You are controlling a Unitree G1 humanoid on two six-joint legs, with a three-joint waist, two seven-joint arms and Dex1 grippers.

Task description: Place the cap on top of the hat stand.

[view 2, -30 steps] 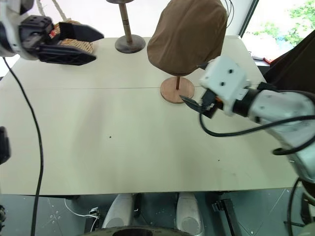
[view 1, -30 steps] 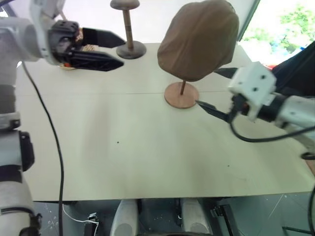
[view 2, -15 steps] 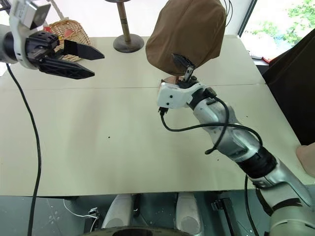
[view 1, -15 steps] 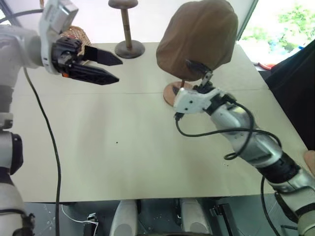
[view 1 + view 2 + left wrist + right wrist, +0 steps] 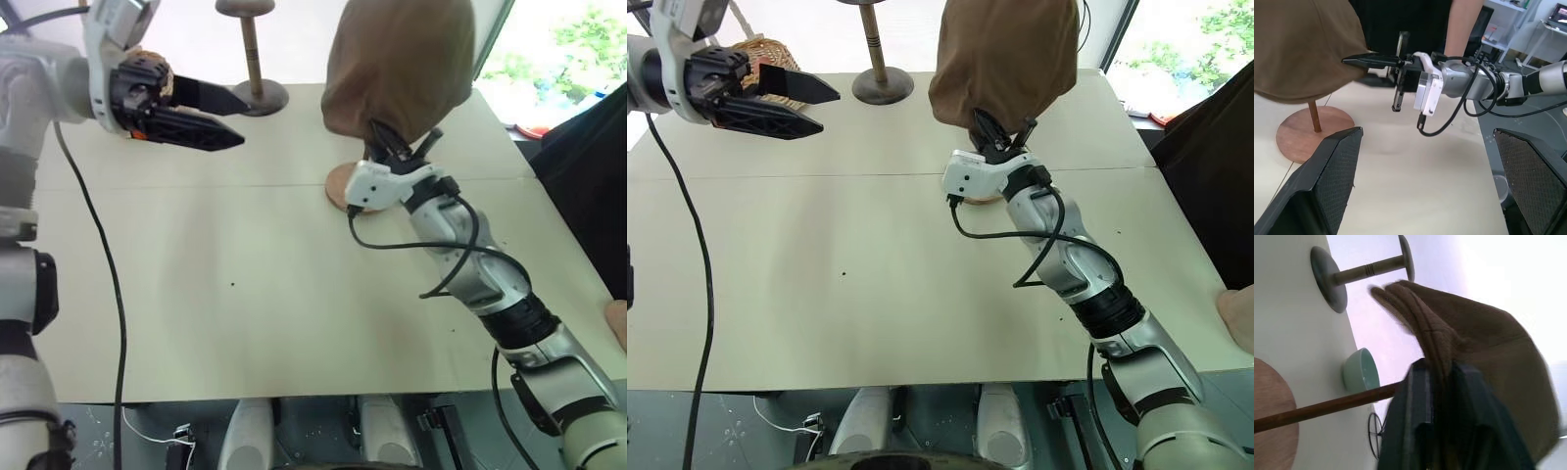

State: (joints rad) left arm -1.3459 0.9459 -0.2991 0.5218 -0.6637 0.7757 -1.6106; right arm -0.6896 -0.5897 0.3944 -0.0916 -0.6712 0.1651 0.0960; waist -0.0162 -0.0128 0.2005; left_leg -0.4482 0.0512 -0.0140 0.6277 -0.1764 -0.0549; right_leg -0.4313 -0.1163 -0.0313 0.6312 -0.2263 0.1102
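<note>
A pale table is sitting by a bright window. The brown cap is hanging over the hat stand. The right gripper is pinching the cap's bottom edge. The left gripper is waiting with fingers wide apart, well away.

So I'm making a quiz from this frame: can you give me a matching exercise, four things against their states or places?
Things:
1. cap
2. left tool
3. right tool
4. wicker basket

States:
A. open, holding nothing
B. draped over the hat stand
C. behind the left tool
D. shut on the cap's edge

Pairs: 1-B, 2-A, 3-D, 4-C
</note>
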